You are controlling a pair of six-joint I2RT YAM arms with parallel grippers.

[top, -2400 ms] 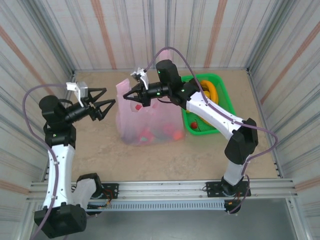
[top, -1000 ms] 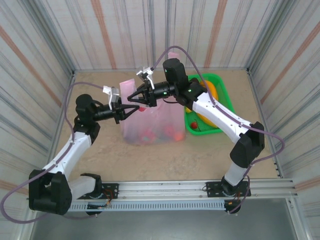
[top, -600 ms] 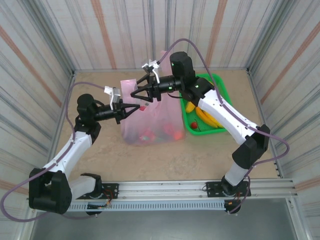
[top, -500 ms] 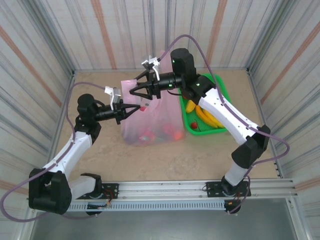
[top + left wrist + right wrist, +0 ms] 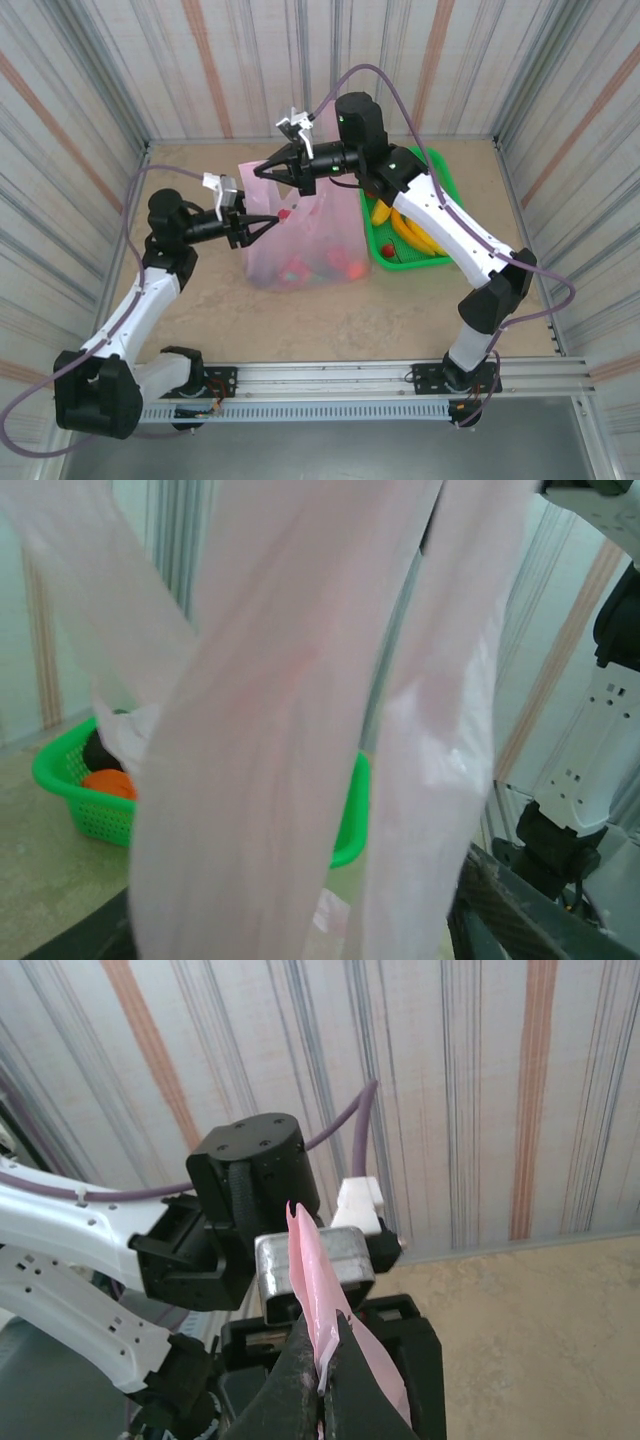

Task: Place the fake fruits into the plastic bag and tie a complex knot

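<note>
Two pincers: the right pincer, clamped shut on a pink handle strip, holds it up at 10 to 11 o'clock of the plastic bag. The left pincer, spread wide, straddles other strips at 9 o'clock. Red fake fruits lie inside the bag on the table, with a green tray at 3 o'clock.

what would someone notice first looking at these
The pink plastic bag stands mid-table, red fruits showing through its lower part, and the right gripper pinches one handle strip up at its top left. The left gripper points in from the left, jaws spread at the bag's side. Yellow bananas lie in the green tray to its right.
</note>
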